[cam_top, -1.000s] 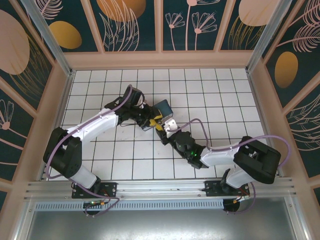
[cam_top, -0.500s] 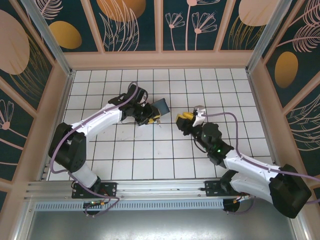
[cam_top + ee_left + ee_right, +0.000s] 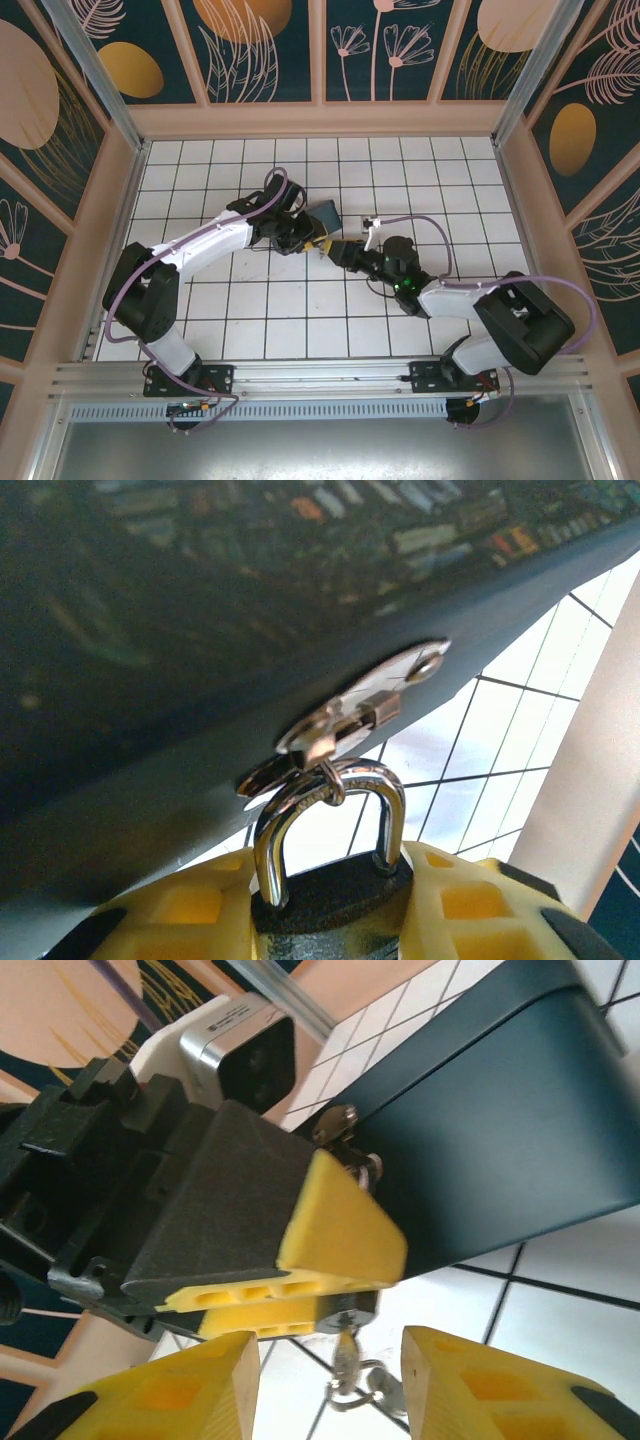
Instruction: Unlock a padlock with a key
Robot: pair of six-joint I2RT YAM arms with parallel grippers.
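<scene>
Padlock (image 3: 330, 900): one, gripped by left hand (image 3: 330, 925); key (image 3: 345, 1355): one.

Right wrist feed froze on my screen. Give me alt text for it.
The left gripper clamps the padlock, which hangs on the hasp of a dark box; the key sticks down from the padlock's underside. The right gripper is open, its yellow fingers either side of the key, not touching it.

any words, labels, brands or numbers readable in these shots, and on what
No text can be read anywhere.
Small print on the camera housing: too blurred to read.
padlock: no marking shows.
Dark box: coloured smears on its surface, unreadable.
</scene>
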